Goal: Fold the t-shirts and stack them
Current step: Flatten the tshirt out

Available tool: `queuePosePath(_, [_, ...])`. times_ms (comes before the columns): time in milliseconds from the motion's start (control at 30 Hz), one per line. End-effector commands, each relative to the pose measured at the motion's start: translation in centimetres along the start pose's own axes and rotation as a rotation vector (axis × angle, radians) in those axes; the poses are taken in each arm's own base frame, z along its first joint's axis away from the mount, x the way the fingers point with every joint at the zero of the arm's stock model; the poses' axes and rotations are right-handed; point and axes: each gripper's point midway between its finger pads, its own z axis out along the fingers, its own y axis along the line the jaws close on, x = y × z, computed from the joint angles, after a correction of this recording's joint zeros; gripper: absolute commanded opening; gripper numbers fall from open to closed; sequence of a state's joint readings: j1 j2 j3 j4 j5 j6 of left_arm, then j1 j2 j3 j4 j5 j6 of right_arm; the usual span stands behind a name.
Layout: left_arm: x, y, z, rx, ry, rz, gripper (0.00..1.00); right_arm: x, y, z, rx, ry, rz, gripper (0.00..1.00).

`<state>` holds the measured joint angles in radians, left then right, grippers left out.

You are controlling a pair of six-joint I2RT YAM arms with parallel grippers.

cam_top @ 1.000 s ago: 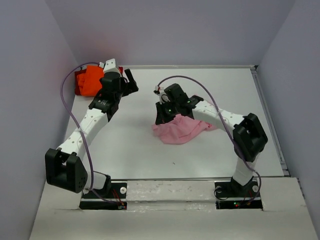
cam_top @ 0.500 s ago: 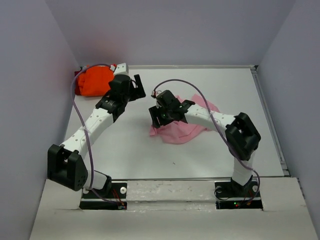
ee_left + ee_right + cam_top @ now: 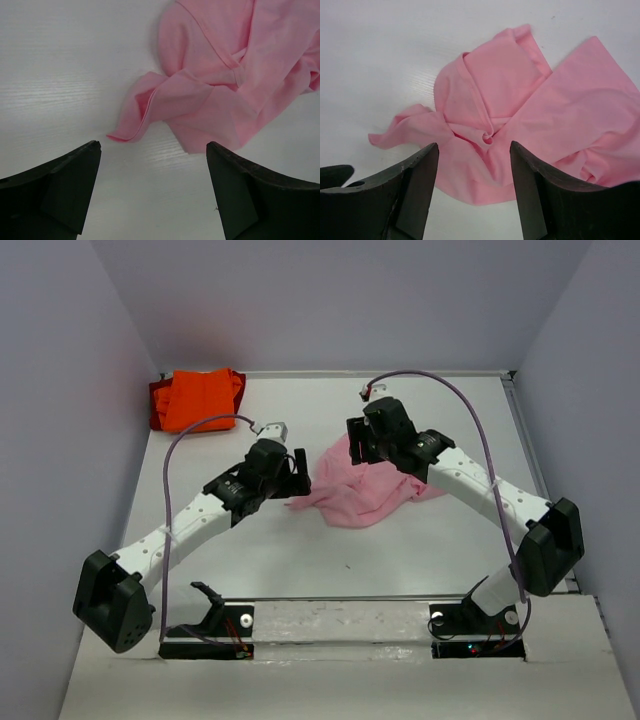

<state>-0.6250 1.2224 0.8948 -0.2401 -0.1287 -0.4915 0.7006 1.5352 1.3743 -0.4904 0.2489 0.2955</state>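
A light pink t-shirt (image 3: 368, 496) lies crumpled in a heap on the white table (image 3: 300, 550), near its middle. Folded bright orange t-shirts (image 3: 197, 398) sit in the back left corner. My left gripper (image 3: 298, 474) is open at the pink shirt's left tip. In the left wrist view it (image 3: 152, 146) stands over bare table, with the shirt (image 3: 225, 75) just ahead. My right gripper (image 3: 357, 443) hovers open above the heap's back edge. In the right wrist view its fingers (image 3: 474, 146) straddle a twisted fold of the shirt (image 3: 570, 110) without gripping it.
Grey walls close in the table on the left, back and right. A raised rail (image 3: 535, 470) runs along the table's right edge. Both arms reach in toward the centre, their cables (image 3: 450, 390) arching above them.
My right gripper has opened, let go of the pink shirt and pulled up and back to the right. My left arm has swung from the orange stack down to the pink shirt's left tip.
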Motion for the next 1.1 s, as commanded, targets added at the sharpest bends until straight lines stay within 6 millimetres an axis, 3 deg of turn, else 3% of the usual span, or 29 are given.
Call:
queuePosePath(0, [0.7,1.8,-1.7,-0.066,-0.007,-0.007,0.95,0.7,-1.4,-0.4,0.040,0.011,0.017,0.65])
queuePosePath(200, [3.3,4.3,-0.9,-0.154,0.028,-0.001,0.95,1.1,-2.2,-0.6,0.058,0.015,0.016,0.64])
queuePosePath(433, [6.0,5.0,0.7,-0.173,0.095,0.006,0.88,-1.5,-5.8,-2.9,0.134,-0.061,0.083,0.64])
queuePosePath(633, [6.5,3.3,1.4,-0.083,0.072,-0.090,0.87,-2.2,-7.1,-4.0,0.165,-0.076,0.080,0.64])
queuePosePath(900, [8.2,2.1,3.4,-0.023,0.104,-0.180,0.87,-1.2,-7.3,-3.7,0.169,-0.052,0.070,0.64])
queuePosePath(1067, [7.8,2.0,4.6,-0.025,0.068,-0.206,0.86,-0.4,-7.1,-3.6,0.155,-0.036,0.075,0.64])
